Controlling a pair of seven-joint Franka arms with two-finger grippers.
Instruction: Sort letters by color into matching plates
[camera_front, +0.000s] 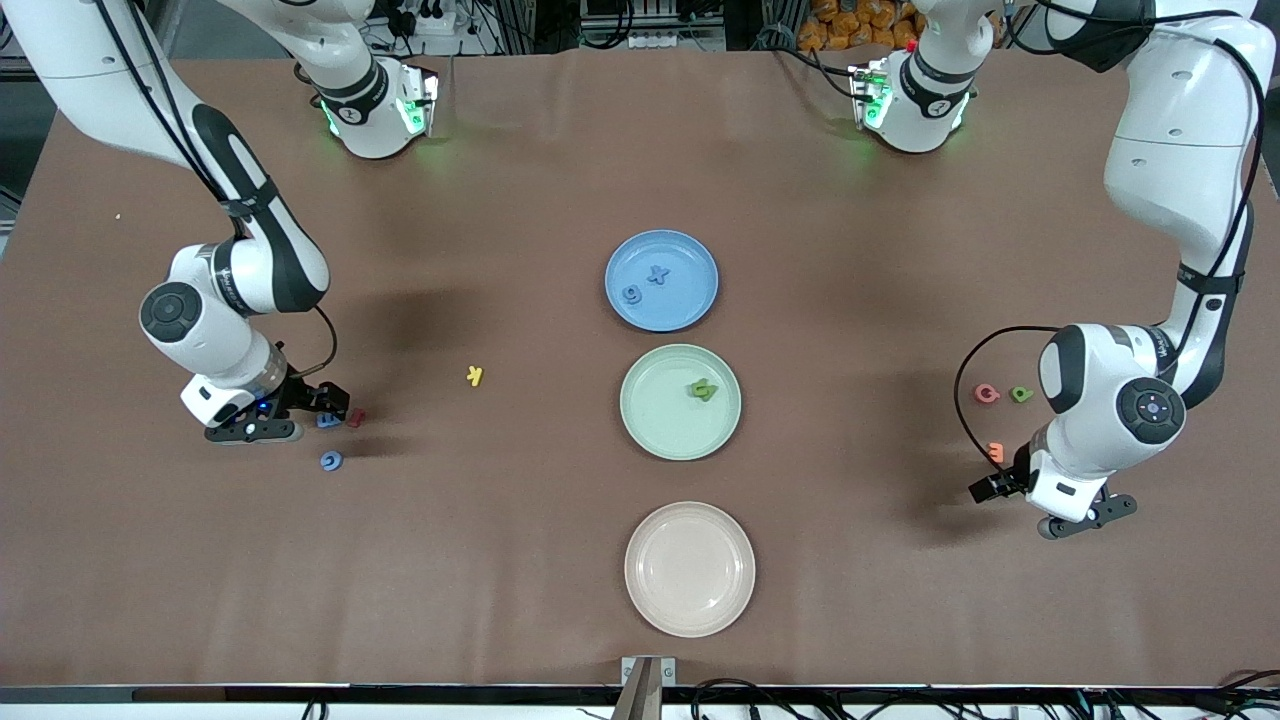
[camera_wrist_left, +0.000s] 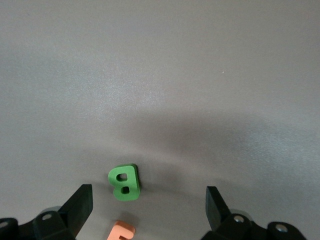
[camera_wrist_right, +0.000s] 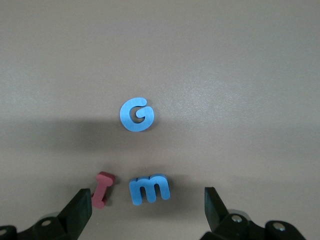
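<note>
two small blue foam letters (camera_front: 645, 283) lie in the round blue plate (camera_front: 661, 280) and a green one (camera_front: 704, 390) in the pale mint plate (camera_front: 680, 401), mid-counter (camera_front: 520, 560). the right pincer (camera_front: 262, 428), fingers spread, hangs over a blue m (camera_wrist_right: 149, 188), a blue g (camera_wrist_right: 137, 114) and a dark red letter (camera_wrist_right: 102, 189). the left pincer (camera_front: 1085, 520), also spread, hovers by a green b (camera_wrist_left: 124, 182) and an orange letter (camera_wrist_left: 120, 232).

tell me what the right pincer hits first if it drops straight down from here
Probably the blue m, lying between the open fingers of the right pincer; the dark red letter lies close beside it. Depth is uncertain.
</note>
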